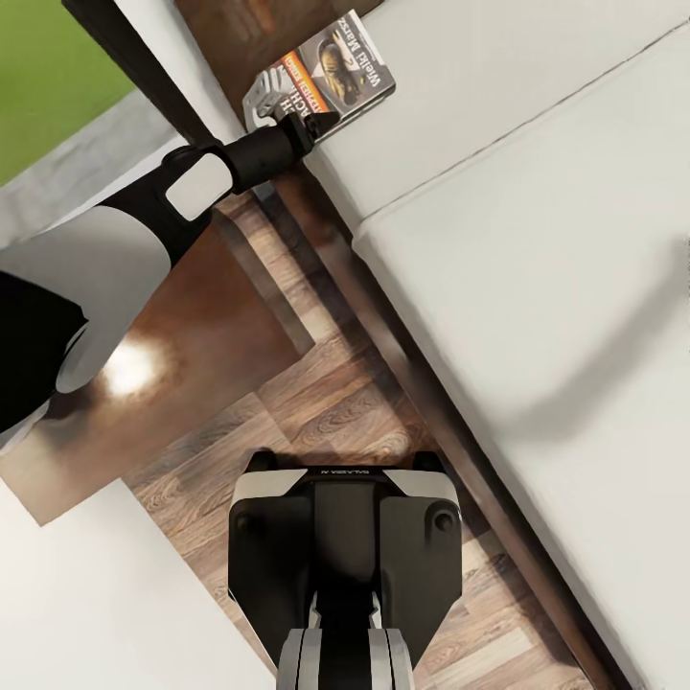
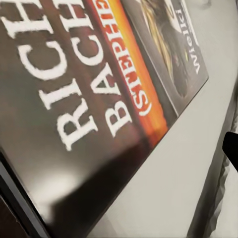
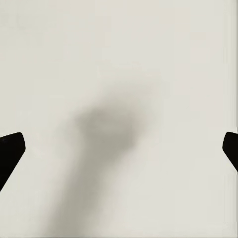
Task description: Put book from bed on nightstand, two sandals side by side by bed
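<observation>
Head view shows the left gripper (image 1: 305, 129) at the book (image 1: 331, 77), whether clenched I cannot tell; the book lies on the bed (image 1: 537, 240), so all steps remain.

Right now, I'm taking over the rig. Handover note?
Left gripper: at the book, on the bed's corner by the edge; the head view does not settle whether the jaws are shut on it.
Right gripper: jaws open, hovering over bare mattress, holding nothing.
Nightstand: beside the bed, under the left arm.
Done: nothing placed yet.
Left: secure the book, set it on the nightstand, then find both sandals and pair them next to the bed.
</observation>
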Robot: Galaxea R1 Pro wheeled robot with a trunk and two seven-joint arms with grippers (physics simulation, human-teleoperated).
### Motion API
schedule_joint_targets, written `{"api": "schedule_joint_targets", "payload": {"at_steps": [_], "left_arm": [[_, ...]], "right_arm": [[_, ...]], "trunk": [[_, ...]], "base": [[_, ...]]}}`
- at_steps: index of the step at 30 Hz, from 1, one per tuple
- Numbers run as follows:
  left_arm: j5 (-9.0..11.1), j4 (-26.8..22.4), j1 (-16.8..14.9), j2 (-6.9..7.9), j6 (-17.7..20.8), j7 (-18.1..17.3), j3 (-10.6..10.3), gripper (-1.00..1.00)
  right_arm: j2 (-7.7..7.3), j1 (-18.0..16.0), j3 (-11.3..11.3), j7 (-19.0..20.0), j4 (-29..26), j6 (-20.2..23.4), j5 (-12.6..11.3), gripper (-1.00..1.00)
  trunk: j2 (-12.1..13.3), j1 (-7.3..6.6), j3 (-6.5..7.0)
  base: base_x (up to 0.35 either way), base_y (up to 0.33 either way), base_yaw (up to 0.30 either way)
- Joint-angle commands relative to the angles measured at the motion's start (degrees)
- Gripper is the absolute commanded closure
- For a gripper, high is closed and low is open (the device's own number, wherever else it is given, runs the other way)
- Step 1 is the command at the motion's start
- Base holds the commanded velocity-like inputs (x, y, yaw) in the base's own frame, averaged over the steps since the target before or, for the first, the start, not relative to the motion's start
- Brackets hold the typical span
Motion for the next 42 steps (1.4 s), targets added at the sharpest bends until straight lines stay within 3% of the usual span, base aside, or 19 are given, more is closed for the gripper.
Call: {"api": "schedule_joint_targets", "payload": {"at_steps": [1,36,37,42], "left_arm": [[1.0,0.0,-0.1,-0.52,0.3,-0.3,-0.2,-1.00],[1.1,0.0,0.0,-0.42,-0.4,-0.4,-0.2,-1.00],[1.1,0.0,0.0,-0.42,-0.4,-0.4,-0.2,1.00],[1.2,0.0,0.0,-0.42,-0.5,-0.4,-0.2,1.00]], "right_arm": [[0.00,-0.1,0.0,0.3,0.1,0.2,0.2,-1.00],[-1.09,-0.1,0.0,0.4,1.1,-0.1,0.1,-1.00],[-1.10,-0.1,0.0,0.4,1.1,-0.1,0.1,-1.00],[-1.13,-0.1,0.0,0.4,1.2,-0.1,0.2,-1.00]], "trunk": [[0.0,0.13,-0.03],[0.0,0.13,-0.03],[0.0,0.13,-0.03],[0.0,0.13,-0.03]], "base": [[0.000,0.000,-0.045],[0.000,0.000,-0.009],[0.000,0.000,0.000],[0.000,0.000,0.000]]}}
